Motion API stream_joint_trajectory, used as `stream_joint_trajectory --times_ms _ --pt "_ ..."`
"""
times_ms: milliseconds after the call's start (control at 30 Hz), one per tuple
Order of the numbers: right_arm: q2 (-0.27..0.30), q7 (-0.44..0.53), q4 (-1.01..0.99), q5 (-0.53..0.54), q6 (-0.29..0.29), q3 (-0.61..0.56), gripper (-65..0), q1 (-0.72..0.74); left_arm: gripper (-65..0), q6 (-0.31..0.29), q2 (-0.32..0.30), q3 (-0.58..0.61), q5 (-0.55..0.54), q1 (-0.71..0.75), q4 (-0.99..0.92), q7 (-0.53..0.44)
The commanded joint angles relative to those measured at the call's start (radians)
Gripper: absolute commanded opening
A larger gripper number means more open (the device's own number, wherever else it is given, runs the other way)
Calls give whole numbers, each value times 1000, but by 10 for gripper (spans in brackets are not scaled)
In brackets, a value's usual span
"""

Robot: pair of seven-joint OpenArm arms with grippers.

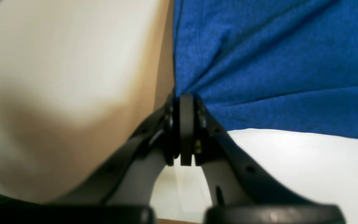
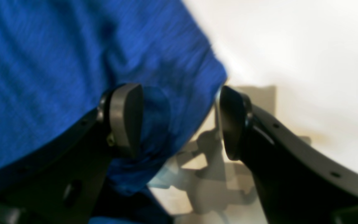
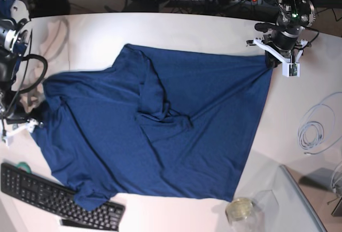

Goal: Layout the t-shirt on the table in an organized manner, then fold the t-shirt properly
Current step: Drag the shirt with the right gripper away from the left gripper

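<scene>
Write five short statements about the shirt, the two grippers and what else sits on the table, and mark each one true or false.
1. The left gripper is shut on the t-shirt. True.
2. The right gripper is clamped shut. False: its jaws stand apart, with cloth by one pad.
3. The t-shirt lies neatly folded. False: it is spread out on the table, bunched in the middle.
4. A black keyboard lies at the shirt's edge. True.
5. The shirt is red. False: it is dark blue.
</scene>
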Motion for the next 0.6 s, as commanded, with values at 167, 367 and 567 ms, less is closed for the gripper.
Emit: stream_joint_trajectory --times_ms 167,367,567 --pt "28 30 6 -16 0 0 -650 19 -650 1 -26 -5 -7 -7 8 -21" --pt "41 105 8 -194 -2 2 -638 54 -650 1 -49 -5 -7 -8 16 -21" --pt "39 111 8 -366 -2 2 -569 120 -650 1 -44 4 -7 -5 28 -16"
